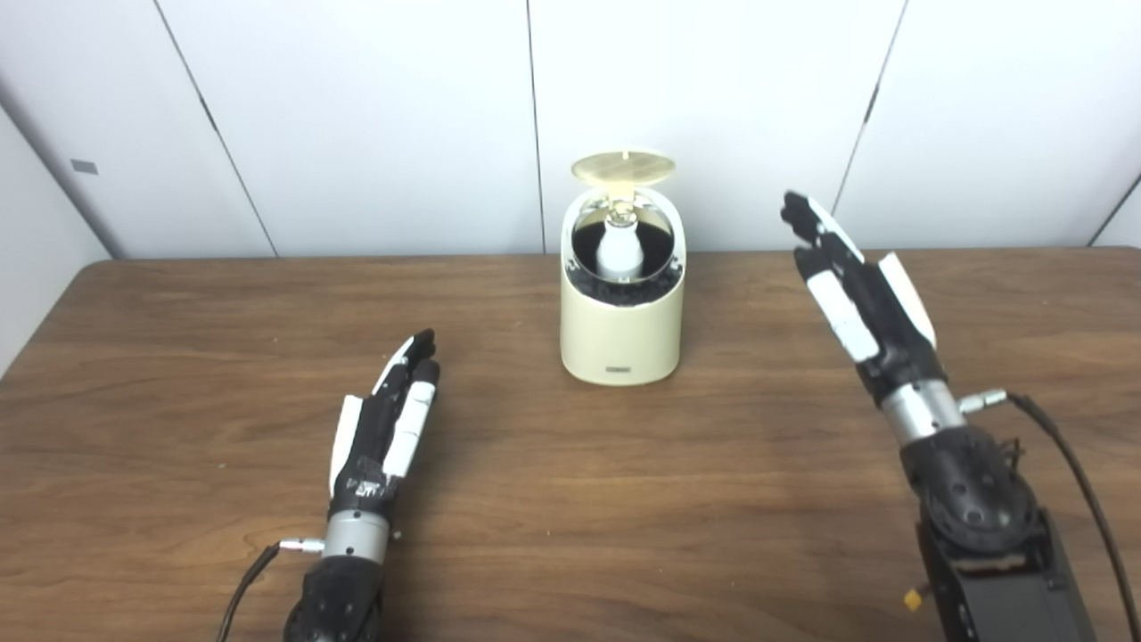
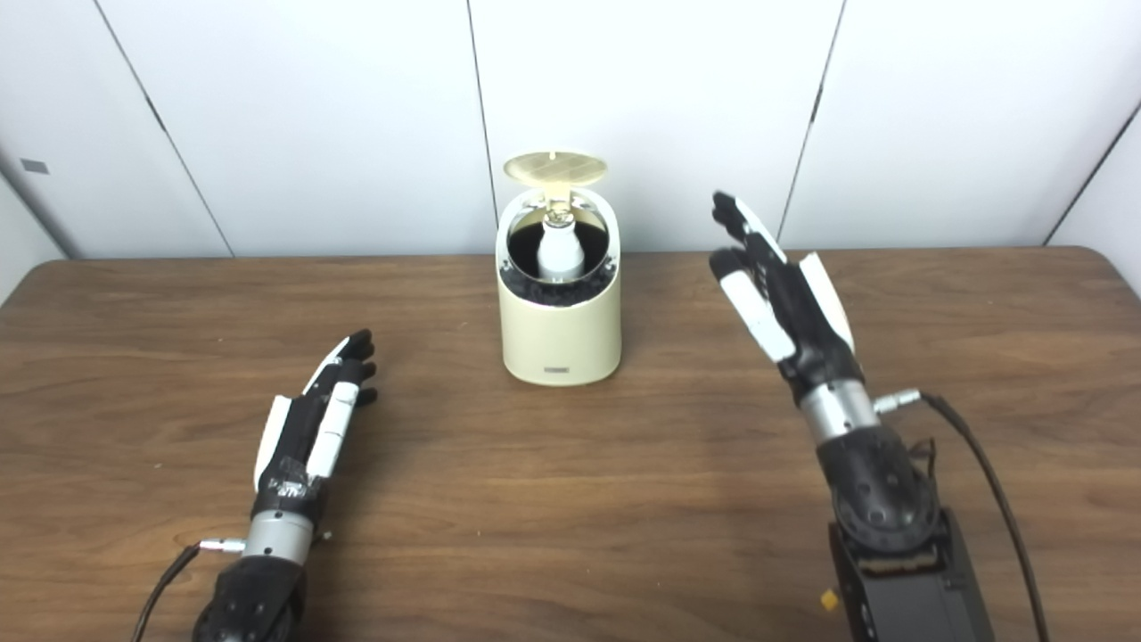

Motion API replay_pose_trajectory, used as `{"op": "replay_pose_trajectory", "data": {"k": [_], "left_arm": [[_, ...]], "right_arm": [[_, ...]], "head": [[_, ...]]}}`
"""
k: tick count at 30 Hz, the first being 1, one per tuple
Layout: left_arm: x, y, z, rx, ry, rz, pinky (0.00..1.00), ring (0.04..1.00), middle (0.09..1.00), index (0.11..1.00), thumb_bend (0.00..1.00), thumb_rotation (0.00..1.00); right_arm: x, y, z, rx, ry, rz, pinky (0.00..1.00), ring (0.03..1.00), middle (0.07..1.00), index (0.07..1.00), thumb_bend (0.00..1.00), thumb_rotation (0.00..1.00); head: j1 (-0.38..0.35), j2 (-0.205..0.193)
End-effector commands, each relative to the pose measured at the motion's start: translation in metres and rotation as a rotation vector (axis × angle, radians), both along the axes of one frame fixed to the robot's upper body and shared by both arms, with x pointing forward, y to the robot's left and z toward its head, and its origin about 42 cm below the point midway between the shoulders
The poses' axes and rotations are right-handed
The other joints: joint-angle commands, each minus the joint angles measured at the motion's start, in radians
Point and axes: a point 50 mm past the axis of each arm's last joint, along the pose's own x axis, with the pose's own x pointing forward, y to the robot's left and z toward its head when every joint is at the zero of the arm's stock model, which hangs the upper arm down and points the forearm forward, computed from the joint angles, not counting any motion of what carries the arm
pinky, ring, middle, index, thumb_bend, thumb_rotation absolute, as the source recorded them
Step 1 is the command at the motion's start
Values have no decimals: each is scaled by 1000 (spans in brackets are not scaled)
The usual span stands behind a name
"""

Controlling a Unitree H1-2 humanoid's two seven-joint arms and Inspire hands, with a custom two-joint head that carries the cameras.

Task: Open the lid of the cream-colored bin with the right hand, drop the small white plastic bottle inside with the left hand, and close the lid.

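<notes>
wooden table [image 1: 535, 499] seen from above and in front, with two robot hands, one bin and one bottle on view. nearest, at the bottom edge, two dark forearms come in, one on each side, each with a cable at its wrist.

left hand [image 1: 385, 428] lies low over the table on the left side, palm facing inward, fingers straight and pressed close together, holding nothing. it is well apart from the bin.

right hand [image 1: 856, 285] is raised off the table on the right side, tilted up and toward the bin, fingers extended and slightly apart, holding nothing. it is near the bin's right side but not touching it.

farther back, at the middle of the table, stands one cream-colored bin [image 1: 622, 334], upright, with rounded sides. a small dark label sits low on its front; its writing is too small to read. its round lid [image 1: 623, 167] is flipped up and stands open at the back edge.

inside the bin's dark opening sits one small white plastic bottle [image 1: 619, 250], upright, with its cap end toward the lid hinge.

behind the table, a plain white panelled wall [image 1: 357, 107] with thin dark seams.
</notes>
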Motion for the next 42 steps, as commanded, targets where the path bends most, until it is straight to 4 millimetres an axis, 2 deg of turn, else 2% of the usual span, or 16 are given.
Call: {"op": "replay_pose_trajectory", "data": {"k": [1,10,19,25,31,37,42], "left_arm": [[3,-1,5,-26,-55,2,863,904,933,952,726,999],[0,-2,-4,-57,-30,-10,907,915,941,956,703,1000],[0,-10,-6,-32,-8,-38,908,911,930,946,681,998],[0,-15,-5,-25,-9,-46,898,918,934,942,677,998],[0,-18,-1,-27,-10,-60,885,905,934,940,668,1000],[1,-24,3,-47,-12,-73,887,903,930,940,658,1000],[2,-27,2,-26,-12,-75,880,917,924,933,641,1000]], "right_arm": [[7,7,33,-84,-83,13,890,946,939,926,622,1000],[42,22,73,-272,-147,9,830,908,939,939,567,1000],[67,34,102,-374,-161,35,866,935,958,956,543,1000],[76,39,109,-428,-137,37,867,940,953,946,557,995],[86,47,114,-539,-143,52,887,934,927,892,595,1000],[85,51,116,-618,-179,79,919,946,912,847,575,1000],[83,53,112,-653,-165,87,974,998,956,803,612,1000]], "head": [[-1,1],[-5,3],[9,3],[6,3],[3,8],[5,10],[8,8]]}}
